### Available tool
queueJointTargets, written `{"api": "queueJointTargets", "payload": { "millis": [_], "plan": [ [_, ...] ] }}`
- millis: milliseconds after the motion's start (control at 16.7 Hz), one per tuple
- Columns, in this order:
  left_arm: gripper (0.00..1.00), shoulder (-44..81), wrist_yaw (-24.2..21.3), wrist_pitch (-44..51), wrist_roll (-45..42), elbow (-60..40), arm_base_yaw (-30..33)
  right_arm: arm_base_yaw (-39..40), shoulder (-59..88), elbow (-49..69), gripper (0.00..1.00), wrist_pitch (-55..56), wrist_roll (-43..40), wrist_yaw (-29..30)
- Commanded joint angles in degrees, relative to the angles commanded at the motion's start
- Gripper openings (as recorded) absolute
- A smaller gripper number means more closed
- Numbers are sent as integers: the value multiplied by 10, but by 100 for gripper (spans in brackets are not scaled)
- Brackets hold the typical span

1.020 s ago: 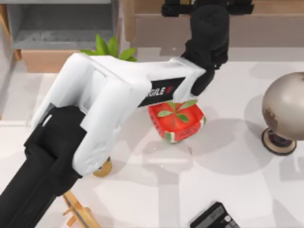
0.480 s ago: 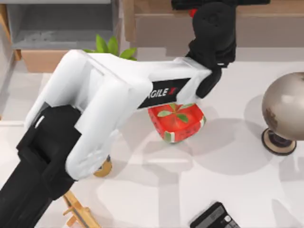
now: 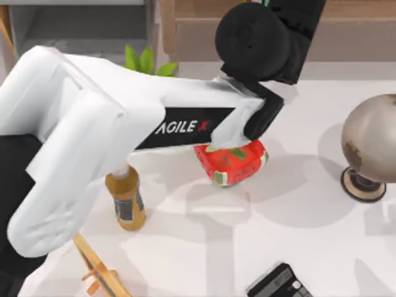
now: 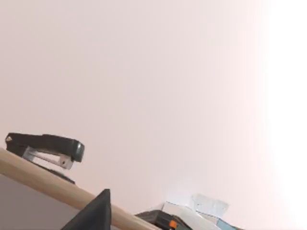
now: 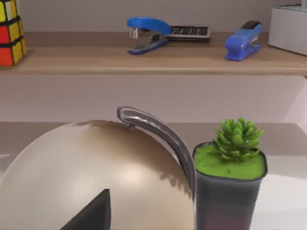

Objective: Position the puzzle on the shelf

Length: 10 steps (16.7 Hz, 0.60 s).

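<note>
Since 0.5 s ago the left arm [image 3: 124,136] has lifted and swung its elbow leftward, uncovering a brown bottle [image 3: 127,199] left of the red planter [image 3: 232,162], while its black wrist has swung left. Nearest on the counter [image 3: 297,223], nearer than the planter, lie a black calculator [image 3: 278,284] and, farther left, a wooden stand [image 3: 96,272]. Right of the planter stands a grey-gold globe [image 3: 371,139], with the right end effector [image 5: 93,215] parked beside it. Beyond the planter the left end effector [image 3: 296,15] hangs over the shelf's ledge; whether it is clenched or released cannot be told, and the puzzle shows on the shelf. A black stapler [image 4: 45,146] sits on that ledge, and 2 blue staplers lie farther along.
</note>
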<state>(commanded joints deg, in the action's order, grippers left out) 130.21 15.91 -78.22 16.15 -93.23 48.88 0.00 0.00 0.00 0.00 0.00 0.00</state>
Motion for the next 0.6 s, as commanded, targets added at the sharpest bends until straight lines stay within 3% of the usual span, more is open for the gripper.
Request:
{"api": "queueJointTargets", "payload": {
  "millis": [300,600],
  "plan": [
    [100,-108,-167,-126,164,181,-21,0,0,0,100,0,0,0],
    [100,-179,-334,-192,351,386,-120,0,0,0,100,0,0,0]
  ]
}}
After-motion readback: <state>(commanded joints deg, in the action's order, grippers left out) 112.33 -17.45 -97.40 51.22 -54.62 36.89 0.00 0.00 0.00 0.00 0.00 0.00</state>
